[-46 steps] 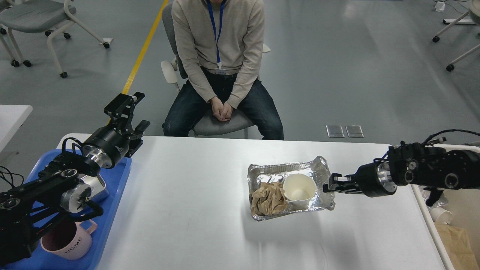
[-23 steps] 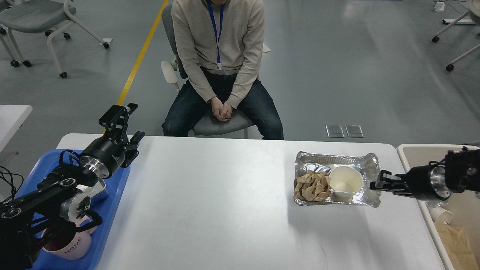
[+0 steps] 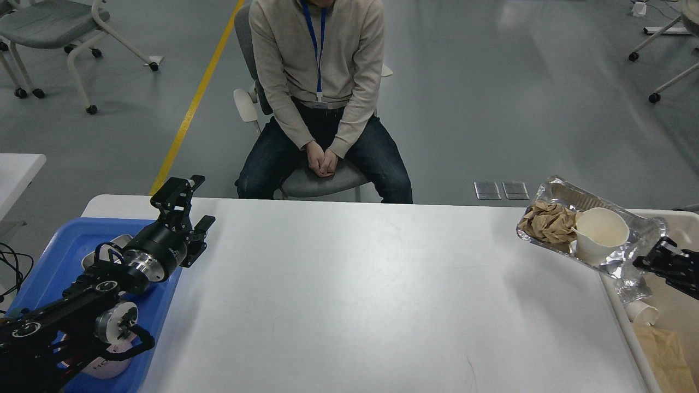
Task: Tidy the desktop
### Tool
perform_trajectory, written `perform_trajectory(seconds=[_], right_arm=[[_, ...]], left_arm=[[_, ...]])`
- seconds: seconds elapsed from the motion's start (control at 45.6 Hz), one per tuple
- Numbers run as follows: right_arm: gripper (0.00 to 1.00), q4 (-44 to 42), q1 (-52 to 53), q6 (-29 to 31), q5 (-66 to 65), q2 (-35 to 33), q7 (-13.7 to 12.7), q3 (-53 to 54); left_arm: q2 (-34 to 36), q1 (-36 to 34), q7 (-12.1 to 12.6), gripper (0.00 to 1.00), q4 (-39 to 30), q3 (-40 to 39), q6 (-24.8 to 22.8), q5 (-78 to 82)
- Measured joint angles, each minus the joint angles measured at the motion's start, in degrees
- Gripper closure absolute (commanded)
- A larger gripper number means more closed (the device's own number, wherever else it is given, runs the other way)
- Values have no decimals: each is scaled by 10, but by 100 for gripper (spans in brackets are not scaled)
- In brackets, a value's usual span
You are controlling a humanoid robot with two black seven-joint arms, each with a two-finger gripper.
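A: Pictured from the robot's head: where is the large white rectangular table (image 3: 349, 295) sitting?

B: It is filling the lower middle of the view, its far edge lying just in front of a seated person in a beige sweater with a blue lanyard (image 3: 319, 93). Most of its surface is showing bare.

A: What is happening at the right edge?

B: A crumpled silver foil tray (image 3: 633, 248) is tilting above the far right corner, its left end raised and its right end dipping over the beige plastic bin (image 3: 611, 286) beside the table. It is carrying a white paper cup (image 3: 600, 234) and a wad of brown paper (image 3: 549, 222). The right gripper (image 3: 652, 261), a dark shape reaching in from the right border, is gripping the tray's lower right end, its fingers pinching the foil.

A: And the left side?

B: The left gripper (image 3: 188, 204) is hovering over the far left corner, its two fingers standing spread apart with nothing between them. Below the arm, a blue plastic tray (image 3: 60, 256) is lying along the left edge, with a pink mug (image 3: 106, 364) at its near end, mostly hidden.
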Motion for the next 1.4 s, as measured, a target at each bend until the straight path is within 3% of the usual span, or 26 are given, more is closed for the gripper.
perform_trajectory(seconds=[0.636, 0.658, 0.702, 0.724, 0.877, 1.162, 1.403], right_arm=[[98, -147, -154, 20, 212, -26, -1, 1], [75, -154, -160, 20, 217, -26, -1, 1], [4, -165, -169, 20, 224, -24, -4, 1], [0, -171, -173, 19, 227, -23, -5, 1], [0, -223, -204, 2, 246, -8, -13, 2], [0, -232, -217, -1, 253, 8, -10, 4], [0, -240, -218, -6, 251, 47, -4, 86]], left_arm=[[-25, 23, -15, 4, 19, -1, 0, 0], [-26, 24, -15, 4, 19, -1, 0, 0], [-28, 24, -15, 4, 19, -1, 0, 0], [-30, 25, -15, 4, 20, -1, 0, 0], [-39, 28, -16, 4, 26, -9, 0, -1], [-58, 40, -17, 4, 36, -62, -30, -16], [-63, 35, -17, 4, 79, -113, -36, -17]])
